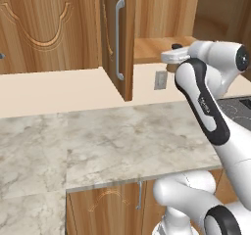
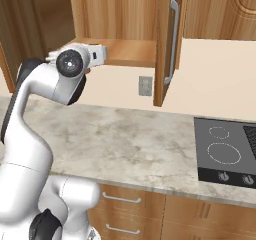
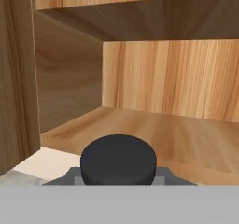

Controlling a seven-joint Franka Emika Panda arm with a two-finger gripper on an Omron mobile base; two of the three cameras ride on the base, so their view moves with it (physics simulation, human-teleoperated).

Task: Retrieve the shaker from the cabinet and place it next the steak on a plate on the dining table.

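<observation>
The cabinet (image 1: 152, 48) (image 2: 130, 51) stands open, its door (image 1: 128, 43) (image 2: 162, 49) with the silver bar handle swung out toward me. My gripper (image 1: 174, 58) (image 2: 97, 54) (image 3: 118, 176) hovers at the front edge of the lower shelf, shut on the shaker. The shaker's dark cap (image 3: 118, 160) sits right between the fingertips in the hand view. From the left base view the cap (image 1: 176, 46) peeks above the hand, with a bit of brown body below it. The shelf (image 3: 177, 134) ahead is bare wood. The steak, the plate and the dining table are out of view.
A marbled stone counter (image 1: 122, 131) (image 2: 125, 139) runs below the cabinet, with a wall outlet (image 1: 160, 80) (image 2: 145, 86) behind it. A black cooktop (image 2: 225, 154) (image 1: 240, 106) lies to the right. The open door juts out just left of the hand. Low cabinet doors (image 1: 108, 207) are under the counter.
</observation>
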